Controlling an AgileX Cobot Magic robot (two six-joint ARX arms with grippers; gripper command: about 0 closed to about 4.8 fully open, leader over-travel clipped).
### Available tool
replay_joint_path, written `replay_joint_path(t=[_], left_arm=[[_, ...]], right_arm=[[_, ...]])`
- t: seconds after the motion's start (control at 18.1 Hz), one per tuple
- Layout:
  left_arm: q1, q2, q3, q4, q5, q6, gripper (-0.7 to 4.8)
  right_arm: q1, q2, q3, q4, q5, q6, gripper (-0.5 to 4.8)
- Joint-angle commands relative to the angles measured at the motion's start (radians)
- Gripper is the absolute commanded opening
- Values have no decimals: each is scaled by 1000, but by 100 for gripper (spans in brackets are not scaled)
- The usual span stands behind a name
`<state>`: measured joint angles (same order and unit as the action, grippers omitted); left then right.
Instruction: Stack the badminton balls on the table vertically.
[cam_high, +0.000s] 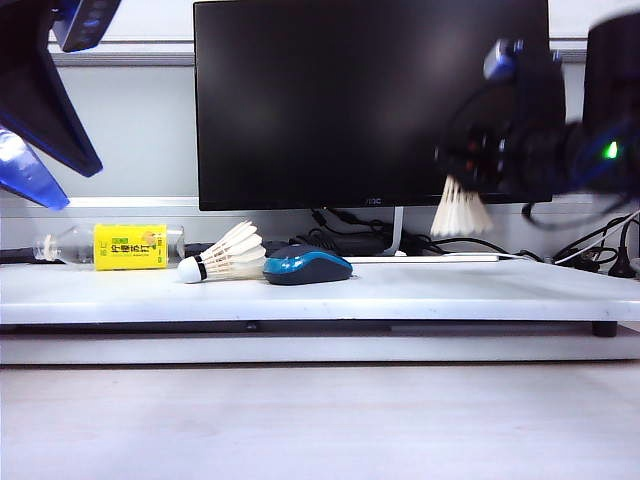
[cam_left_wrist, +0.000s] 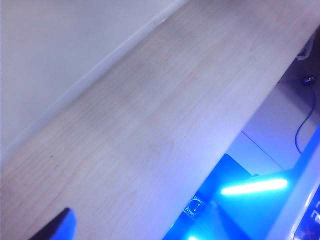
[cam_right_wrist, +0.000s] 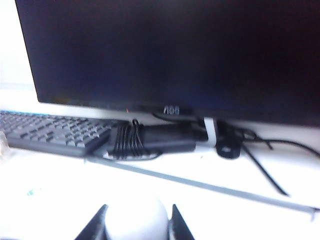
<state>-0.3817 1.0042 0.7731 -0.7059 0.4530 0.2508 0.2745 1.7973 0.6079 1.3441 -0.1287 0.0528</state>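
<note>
Gripping a shuttlecock (cam_high: 460, 210), right fingers (cam_right_wrist: 136, 220) before AOC monitor (cam_high: 372, 100); left fingers open

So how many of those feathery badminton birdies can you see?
2. One shuttlecock lies on its side on the table, against the mouse. The other shuttlecock is up in the air, held by the right end effector, feathers pointing down. None seem hidden.

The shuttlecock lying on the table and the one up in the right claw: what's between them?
In the exterior view, the blue-and-black mouse touches the lying shuttlecock; the right gripper holds the other shuttlecock aloft.
</note>
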Motion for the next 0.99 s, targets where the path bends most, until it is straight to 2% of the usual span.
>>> replay_joint_path(t=[0.06, 0.33, 0.61, 0.66, 0.83, 0.99], left_arm=[[-1, -2, -18, 32, -7, 4, 364], [-1, -2, -19, 36, -8, 4, 364], [-1, -2, -19, 70, -7, 3, 364], [-1, -2, -19, 109, -2, -10, 364], [-1, -2, -19, 280, 4, -124, 364], [-1, -2, -19, 293, 4, -131, 364]], right_arm=[[0, 53, 19, 57, 20, 3, 112], [0, 121, 116, 42, 22, 3, 112], [0, 143, 133, 8, 21, 3, 112], [1, 143, 133, 5, 20, 3, 112], [1, 143, 133, -7, 18, 3, 112], [1, 143, 133, -9, 18, 3, 113]])
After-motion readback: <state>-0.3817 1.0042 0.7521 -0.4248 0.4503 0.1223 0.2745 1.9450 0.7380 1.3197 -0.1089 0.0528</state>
